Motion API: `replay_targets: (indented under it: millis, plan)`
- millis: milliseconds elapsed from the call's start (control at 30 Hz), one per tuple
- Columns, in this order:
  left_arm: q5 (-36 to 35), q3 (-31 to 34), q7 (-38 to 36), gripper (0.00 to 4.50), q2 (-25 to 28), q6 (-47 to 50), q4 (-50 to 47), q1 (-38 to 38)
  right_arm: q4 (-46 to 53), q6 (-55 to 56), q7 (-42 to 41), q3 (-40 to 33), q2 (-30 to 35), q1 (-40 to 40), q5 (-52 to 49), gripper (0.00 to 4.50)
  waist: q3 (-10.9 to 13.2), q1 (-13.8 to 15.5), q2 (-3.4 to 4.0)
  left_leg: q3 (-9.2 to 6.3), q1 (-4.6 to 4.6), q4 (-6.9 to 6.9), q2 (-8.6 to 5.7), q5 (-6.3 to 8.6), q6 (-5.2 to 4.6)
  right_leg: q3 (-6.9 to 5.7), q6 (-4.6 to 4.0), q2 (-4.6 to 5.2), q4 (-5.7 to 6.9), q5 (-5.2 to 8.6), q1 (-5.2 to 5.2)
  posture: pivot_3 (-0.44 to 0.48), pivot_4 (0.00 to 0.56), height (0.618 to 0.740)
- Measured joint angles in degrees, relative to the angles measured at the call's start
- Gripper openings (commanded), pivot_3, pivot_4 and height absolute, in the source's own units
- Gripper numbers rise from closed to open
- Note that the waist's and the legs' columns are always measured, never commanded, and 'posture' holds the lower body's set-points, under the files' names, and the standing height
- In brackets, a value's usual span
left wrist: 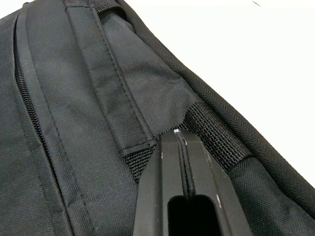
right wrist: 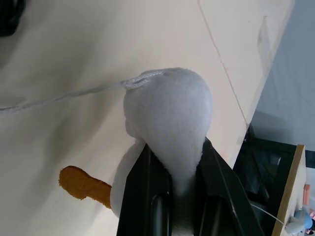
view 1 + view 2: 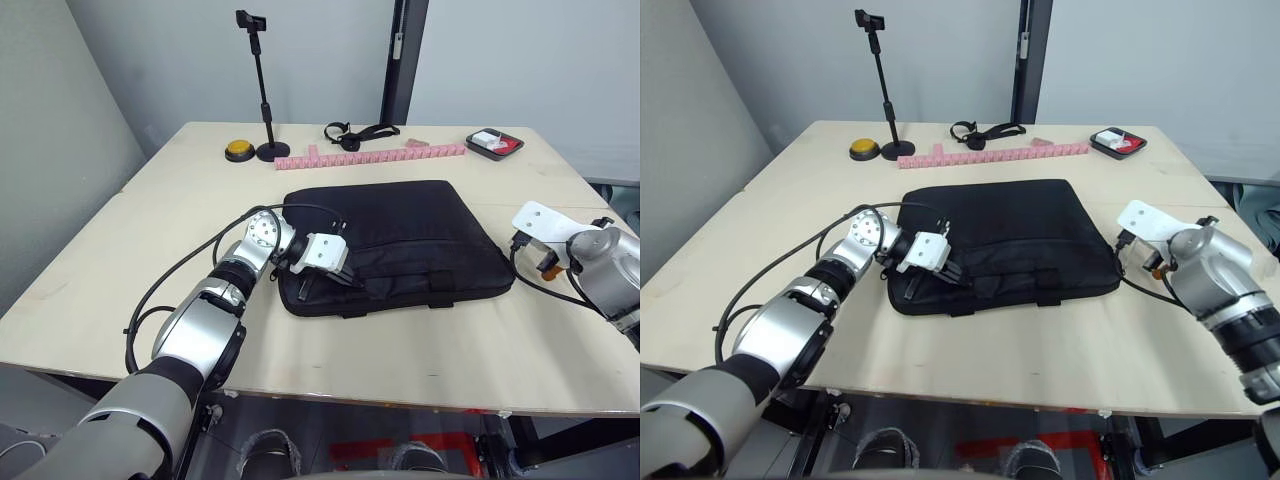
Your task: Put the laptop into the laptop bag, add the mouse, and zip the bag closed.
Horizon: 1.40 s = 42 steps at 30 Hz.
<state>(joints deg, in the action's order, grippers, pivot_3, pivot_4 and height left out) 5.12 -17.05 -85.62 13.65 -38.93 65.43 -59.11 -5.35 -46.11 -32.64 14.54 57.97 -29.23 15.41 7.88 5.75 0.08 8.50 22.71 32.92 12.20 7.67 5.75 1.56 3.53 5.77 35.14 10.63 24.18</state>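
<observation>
A pale wooden table is standing in front of grey walls, and I am reaching over it with both arms. The large black fabric laptop bag is lying flat in the middle of the table, its strap handles toward my near edge. I cannot tell what is inside it; the silver-grey laptop and the white mouse are not something I am making out here.

My left gripper is resting on the bag's near left corner. In the left wrist view its two black fingers are pressed tight together, their tips touching the woven strap where it is stitched to the fabric, with nothing caught between them.

My right gripper is hovering just beside the bag's right edge, pinching a soft white duck-like toy with an orange foot and a thin white string.

Along the far side, a row of pink blocks is lying just beyond the bag. Behind it a black phone stand is standing upright beside a yellow round button, with a black strap near the middle. A small black tray with red and white contents is sitting at the far right corner.
</observation>
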Motion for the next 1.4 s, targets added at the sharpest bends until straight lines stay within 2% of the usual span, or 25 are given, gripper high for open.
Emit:
replay_targets:
  millis: [267, 467, 867, 933, 1100, 1267, 1400]
  plan:
    - [-0.1, 0.0, -0.5, 0.0, 0.4, -0.1, -0.8, 0.4, -1.5, 2.7, 0.7, 2.2, -6.5, -4.1, 3.0, 0.02, 0.0, -0.4, 0.02, 0.03, -0.02, 0.0, 0.01, 0.0, 0.0, 0.02, -0.01, -0.01, 0.01, -0.01, 0.01, 0.0, 0.15, 0.739]
    - [-0.3, 0.0, -1.5, 0.0, 0.4, -0.1, -1.7, 1.2, -9.3, 6.7, 2.6, 3.8, -9.8, -10.9, 6.3, 0.02, 0.0, -0.4, 0.01, 0.03, 0.01, -0.08, 0.01, 0.01, 0.01, 0.0, -0.01, -0.02, -0.05, -0.01, 0.06, 0.0, 0.15, 0.739]
    - [-0.5, 0.0, -2.7, 0.0, 0.4, 0.0, -4.5, 3.5, -7.5, 3.4, -2.0, 3.3, -13.2, -11.0, 6.0, 0.02, 0.0, -0.5, 0.02, 0.09, -0.17, -0.17, 0.06, 0.01, 0.02, 0.04, -0.02, -0.06, -0.04, -0.01, 0.01, 0.0, 0.15, 0.739]
    - [-0.5, 0.0, -2.8, 0.0, 0.2, 0.5, -4.5, 3.5, -5.2, 1.7, -3.6, 0.6, -13.1, -9.6, 3.9, 0.93, 0.0, -0.4, 0.01, 0.13, -0.31, -0.26, 0.06, 0.01, 0.03, 0.06, -0.01, -0.06, -0.05, 0.0, -0.06, 0.0, 0.15, 0.739]
    - [-0.9, 0.0, -3.3, 0.0, -0.1, 1.7, -4.9, 3.6, 2.4, -2.5, -9.0, -4.0, -9.5, -2.5, -0.5, 2.58, 0.0, -0.1, -0.01, 0.23, -0.5, -0.54, 0.06, 0.02, 0.03, 0.1, 0.0, -0.06, -0.22, 0.01, -0.17, 0.0, 0.15, 0.739]
    - [-1.6, 0.2, -3.8, 0.0, 0.0, 3.2, -5.2, 3.8, 6.3, -5.8, -10.6, -8.2, -7.1, 0.3, -3.3, 4.32, 0.0, -0.2, -0.03, 0.4, -0.66, -0.68, 0.06, 0.01, 0.03, 0.24, 0.01, -0.06, -0.22, 0.02, -0.16, 0.0, 0.15, 0.739]
    - [-4.6, 0.4, -4.6, 0.0, 0.0, 7.3, -6.2, 4.2, 10.2, -10.1, -11.9, -14.0, -7.5, 0.6, -8.8, 4.42, 0.1, -0.1, -0.04, 0.48, -0.65, -0.74, 0.06, 0.01, 0.03, 0.27, 0.02, -0.06, -0.24, 0.02, -0.09, 0.0, 0.15, 0.739]
